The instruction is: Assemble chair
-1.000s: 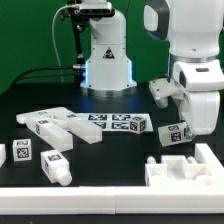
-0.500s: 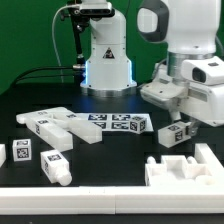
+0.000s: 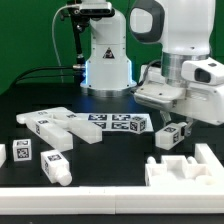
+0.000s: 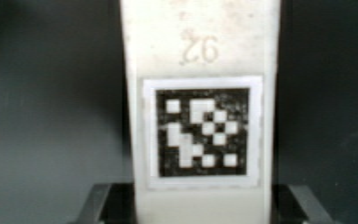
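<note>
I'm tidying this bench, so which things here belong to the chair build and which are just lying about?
Chair build: long tagged piece in the gripper; angled white parts; small tagged block; tagged leg-like piece.
Lying about: marker board; untagged white block, probably a fixture; black table.

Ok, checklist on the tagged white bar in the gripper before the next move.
1. Gripper shut on the long white plastic bar with a black-and-white tag: ok.
2. Bar centred between the dark fingers: ok.
3. Bar lifted off the black table: cannot tell.
4. Chunky white notched block apart from the bar: ok.
5. Loose white tagged leg clear of the arm: ok.
</note>
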